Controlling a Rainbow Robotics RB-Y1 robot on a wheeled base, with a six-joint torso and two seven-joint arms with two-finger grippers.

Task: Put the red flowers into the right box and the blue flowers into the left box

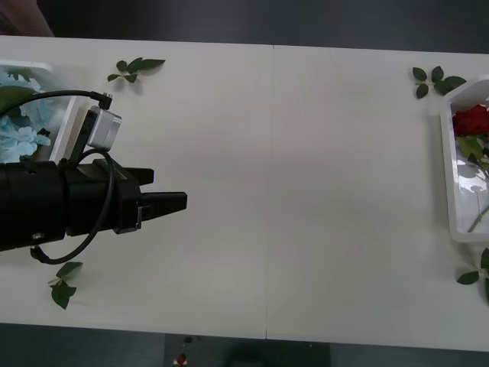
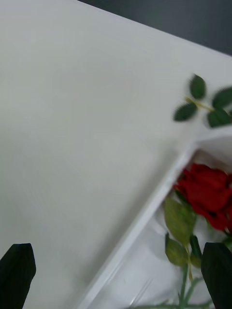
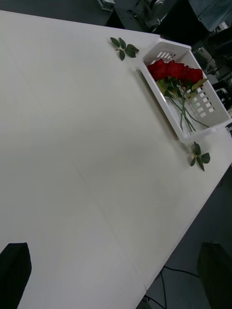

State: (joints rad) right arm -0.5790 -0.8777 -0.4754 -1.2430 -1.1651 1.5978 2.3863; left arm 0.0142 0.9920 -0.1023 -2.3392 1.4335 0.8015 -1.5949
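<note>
The red flowers (image 3: 175, 71) lie bundled in the right box (image 3: 159, 91), blooms at the tray's far end and thin green stems running back along its floor toward the near end; the box sits at the right edge of the white tabletop (image 1: 290, 176), toward the far corner. In the front view one red bloom (image 1: 471, 119) shows inside the box's rim (image 1: 445, 168), and in the right wrist view the roses (image 2: 205, 190) sit just inside the white wall (image 2: 140, 222) with green leaves below them. The blue flowers (image 1: 19, 134) fill the left box (image 1: 67, 122) at the left edge of the tabletop, their pale fluffy heads and a broad green leaf showing above the tray's rim. The left gripper (image 1: 172, 203) hovers over the tabletop just beside the left box on its inner side, its black fingers pointing toward the middle; in its wrist view the two fingertips (image 3: 14, 270) stand apart at the corners, so it is open and empty. The right gripper (image 2: 118, 275) is above the inner rim of the right box, its black fingertips (image 2: 17, 273) likewise spread wide with nothing between them. Loose green leaf sprigs (image 1: 135, 69) lie on the tabletop near each box, at the far-left, near-left (image 1: 63, 284), far-right (image 1: 435, 79) and near-right (image 1: 477, 275) spots.
</note>
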